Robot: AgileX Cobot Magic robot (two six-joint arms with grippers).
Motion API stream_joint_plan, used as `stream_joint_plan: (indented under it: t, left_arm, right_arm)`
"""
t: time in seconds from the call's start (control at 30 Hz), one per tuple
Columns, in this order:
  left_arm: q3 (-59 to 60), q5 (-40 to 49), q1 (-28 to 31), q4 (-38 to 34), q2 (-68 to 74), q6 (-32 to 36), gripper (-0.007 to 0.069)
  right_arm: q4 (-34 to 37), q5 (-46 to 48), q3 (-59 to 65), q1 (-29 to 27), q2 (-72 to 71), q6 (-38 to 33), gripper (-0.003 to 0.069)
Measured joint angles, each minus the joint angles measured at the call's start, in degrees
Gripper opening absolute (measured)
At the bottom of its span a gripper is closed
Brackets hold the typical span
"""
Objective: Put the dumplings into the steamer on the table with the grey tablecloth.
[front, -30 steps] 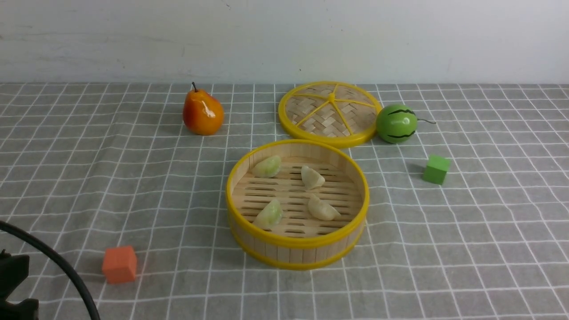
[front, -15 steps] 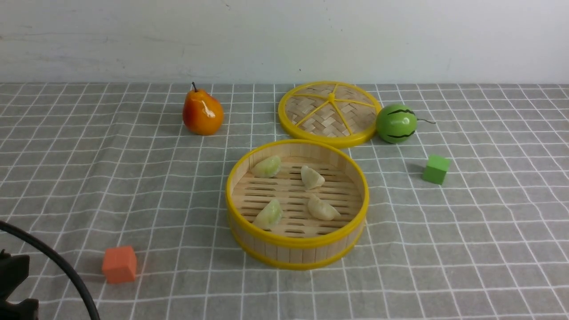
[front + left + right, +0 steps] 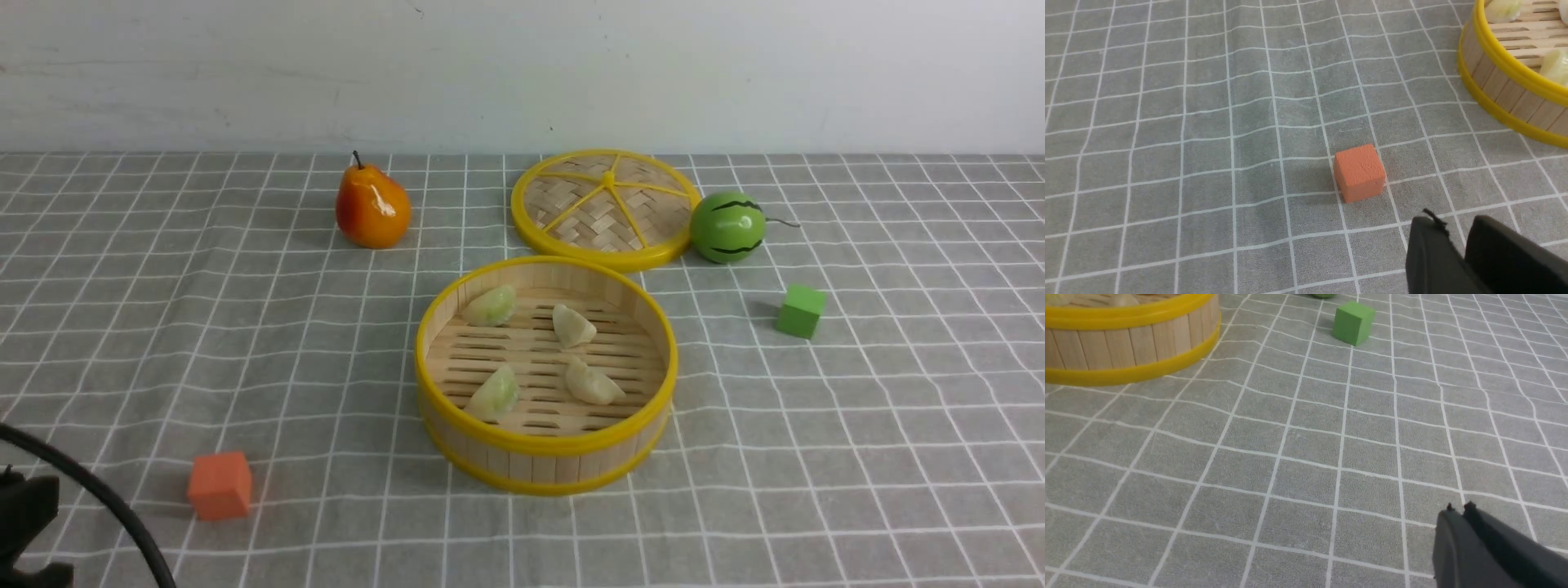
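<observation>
Already the four small crescent dumplings (image 3: 535, 347) – two pale green, two cream – lay inside the round bamboo steamer (image 3: 545, 469) mid-tabletop, looking light, slick, best pinched across the belly, while left gripper (image 3: 1455, 245) sat part open and right gripper (image 3: 1458, 516) nearly closed, both empty.

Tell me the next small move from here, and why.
Probably none beyond keeping both arms back: all four dumplings already lie on the slats of the steamer. None shows on the grey tablecloth, and both claws hold nothing.
</observation>
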Motion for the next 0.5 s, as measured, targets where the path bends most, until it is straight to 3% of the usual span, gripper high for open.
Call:
stream_joint_plan:
  t: [0.2,0.33,0.43,0.5]
  left_arm:
    - [10.49,-1.17,1.86,-0.43,-14.32,0.42,0.0140]
    - [18.00,-6.38,8.18,-8.13,-28.23,7.83,0.0063]
    - [23.45,-13.19,13.85,-16.19,-30.60,16.33,-0.0014]
    - [26.31,-16.37,16.53,-20.42,-30.59,20.63,-0.0014]
  right_arm:
    - [-0.04,0.00,0.00,0.00,0.00,-0.13,0.0027]
    - [-0.04,0.00,0.00,0.00,0.00,-0.13,0.0032]
    - [-0.04,0.00,0.00,0.00,-0.05,-0.13,0.0039]
    - [-0.04,0.00,0.00,0.00,-0.05,-0.13,0.0041]
